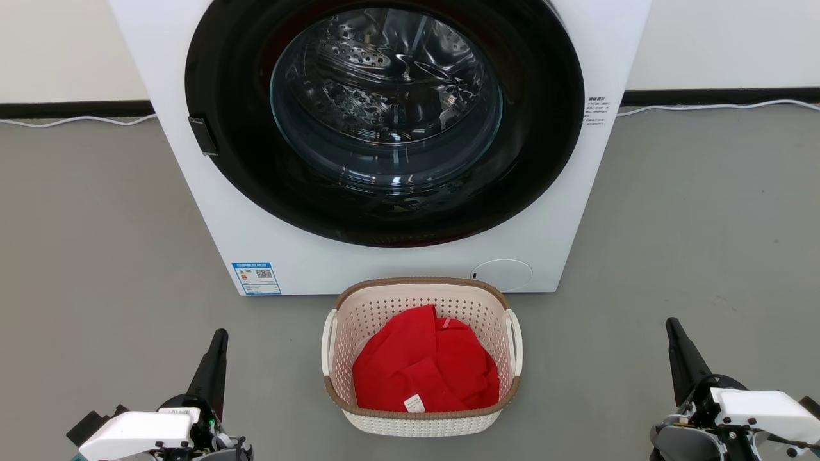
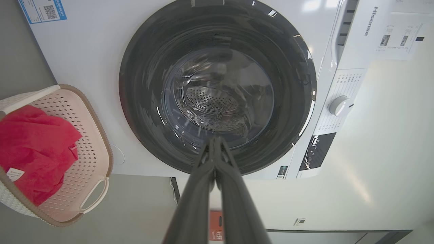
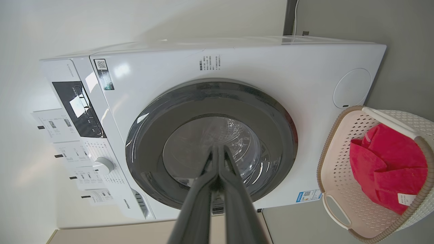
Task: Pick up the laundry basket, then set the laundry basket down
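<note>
- washing machine point(image 1: 288, 250) body, ahead of both sets of jaws: smooth white panel, semi-gloss, catches light patches.
- door ring point(image 1: 224, 166): glossy black, plastic by the look.
- door window point(image 1: 384, 147): clear glass, strong reflections.
- drum point(image 2: 210, 101), just past the left gripper point(image 2: 216, 139) tips: shiny perforated metal.
- laundry basket point(image 1: 423, 422), on the floor between the two sets of jaws: cream perforated plastic, smooth, satin.
- basket rim point(image 1: 419, 282): brown, woven-look texture.
- red cloth point(image 1: 426, 365) inside it: soft matt fabric, creased.
- tag point(image 1: 414, 403) on the cloth: white; paper or fabric, can't tell.
- left gripper and right gripper point(image 1: 671, 322) fingers: dark, matt, smooth.
- floor point(image 1: 96, 256) below the jaws: grey, matt, faintly mottled.
</note>
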`<state>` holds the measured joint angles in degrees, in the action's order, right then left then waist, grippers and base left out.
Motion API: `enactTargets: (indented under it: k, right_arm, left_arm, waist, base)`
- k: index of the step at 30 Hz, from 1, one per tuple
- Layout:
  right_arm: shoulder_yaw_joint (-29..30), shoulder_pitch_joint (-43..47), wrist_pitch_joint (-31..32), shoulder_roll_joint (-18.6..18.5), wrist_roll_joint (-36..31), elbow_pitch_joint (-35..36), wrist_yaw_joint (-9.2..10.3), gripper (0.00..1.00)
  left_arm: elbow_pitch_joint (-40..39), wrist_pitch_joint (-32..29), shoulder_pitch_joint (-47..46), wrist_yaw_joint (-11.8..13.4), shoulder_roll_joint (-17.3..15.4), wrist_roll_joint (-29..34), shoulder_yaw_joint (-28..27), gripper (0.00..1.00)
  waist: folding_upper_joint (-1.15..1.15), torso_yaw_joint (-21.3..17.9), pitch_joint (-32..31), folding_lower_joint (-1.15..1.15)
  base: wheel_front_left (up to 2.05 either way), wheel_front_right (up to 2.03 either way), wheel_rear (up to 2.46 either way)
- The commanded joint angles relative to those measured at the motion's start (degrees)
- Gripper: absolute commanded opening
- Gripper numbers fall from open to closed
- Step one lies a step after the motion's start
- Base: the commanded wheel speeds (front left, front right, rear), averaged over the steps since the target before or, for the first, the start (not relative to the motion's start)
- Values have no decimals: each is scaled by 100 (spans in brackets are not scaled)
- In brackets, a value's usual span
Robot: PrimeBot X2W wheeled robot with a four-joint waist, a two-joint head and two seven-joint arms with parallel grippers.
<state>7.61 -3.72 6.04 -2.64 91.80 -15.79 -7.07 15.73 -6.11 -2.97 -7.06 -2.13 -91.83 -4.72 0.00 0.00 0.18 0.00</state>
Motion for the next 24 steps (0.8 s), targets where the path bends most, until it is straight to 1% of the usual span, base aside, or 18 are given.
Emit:
enactTargets:
  k: [1,24]
  right_arm:
    - [-107,-247,46,-24,36,177,-42,0]
    - [-108,-247,46,-24,36,177,-42,0]
  left_arm:
    - [-167,-37,-322,-43,-75,-34,-180,0]
    - [-167,-37,-322,-43,-75,-34,-180,0]
  waist:
    - [0,0,0,0]
    - [0,0,0,0]
  base:
    - [0,0,0]
    - [0,0,0]
